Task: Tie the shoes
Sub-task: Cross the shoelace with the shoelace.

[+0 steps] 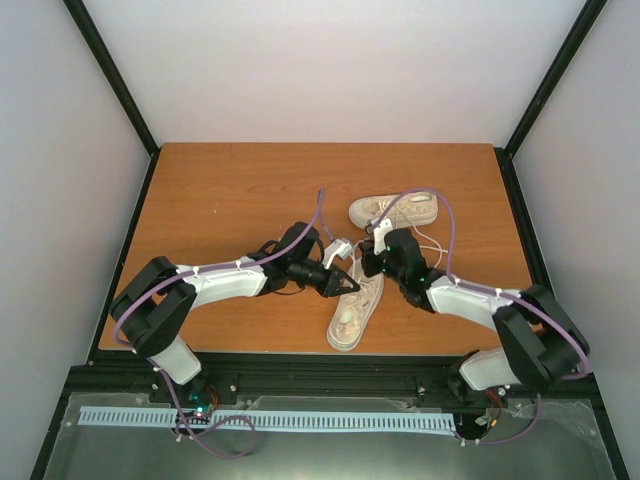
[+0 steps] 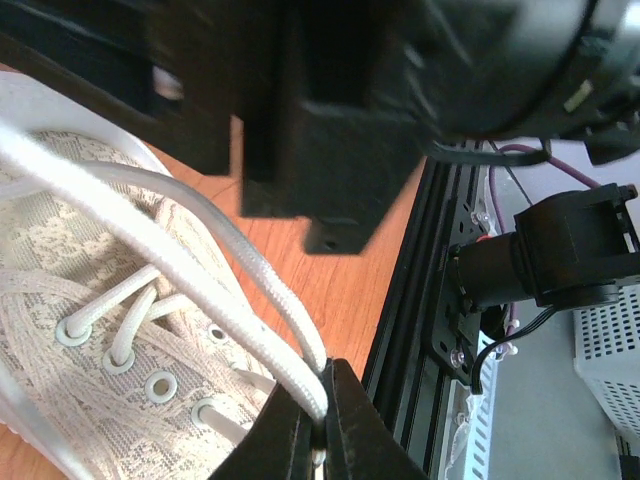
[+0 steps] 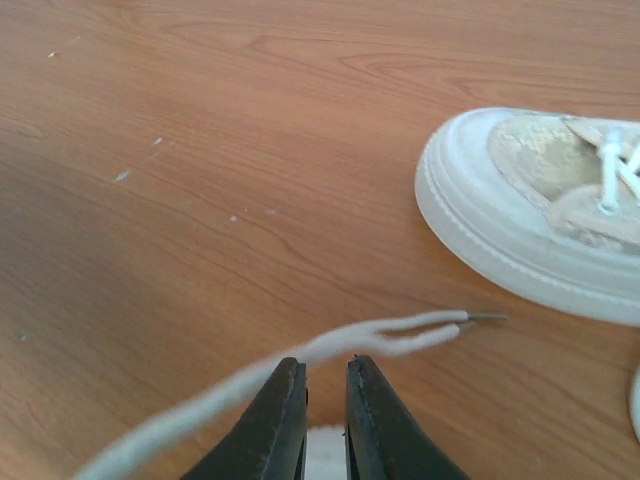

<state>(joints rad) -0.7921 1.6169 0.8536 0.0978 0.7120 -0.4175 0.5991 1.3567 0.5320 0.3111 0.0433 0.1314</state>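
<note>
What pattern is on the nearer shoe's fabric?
Floral lace on the cream low-top shoe, clearest in the left wrist view.

A: Checking the shoes [image 1: 395, 211]. Is any brand or size mark reading?
B: Nothing's reading. Canvas, soles and the lace [image 2: 310, 375] aren't showing any print.
A: Arms?
B: Left arm [image 1: 225, 280], right arm [image 1: 470, 297]: no lettering is coming through from the top view.
A: I'm seeing a small pale tag [image 2: 575, 97] on the dark housing [image 2: 520, 60] in the left wrist view.
B: It's blurring out, not legible. Table [image 1: 230, 190] is showing only wood grain. I'm marking no readable text.
</note>
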